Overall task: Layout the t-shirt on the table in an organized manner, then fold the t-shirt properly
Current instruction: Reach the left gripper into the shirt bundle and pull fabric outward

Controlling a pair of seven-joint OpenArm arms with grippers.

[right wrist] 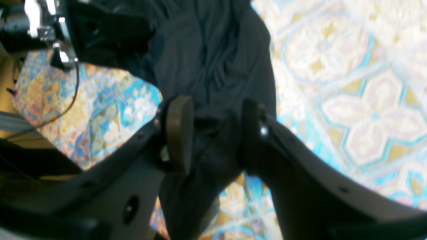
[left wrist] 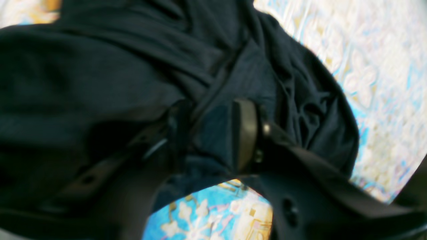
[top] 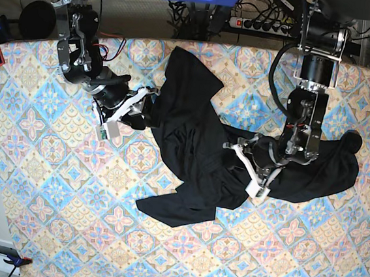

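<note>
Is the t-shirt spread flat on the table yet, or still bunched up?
Still bunched. The t-shirt lies crumpled in a twisted heap across the table, with deep folds and overlapping layers, no flat outline.

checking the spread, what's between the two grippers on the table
Only bunched black t-shirt: in the base view it runs unbroken from the right gripper to the left gripper, covering the table there.

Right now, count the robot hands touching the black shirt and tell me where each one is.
0. The right hand hovers above the t-shirt at its left edge; the left hand is above the crumpled middle, right of centre.
</note>
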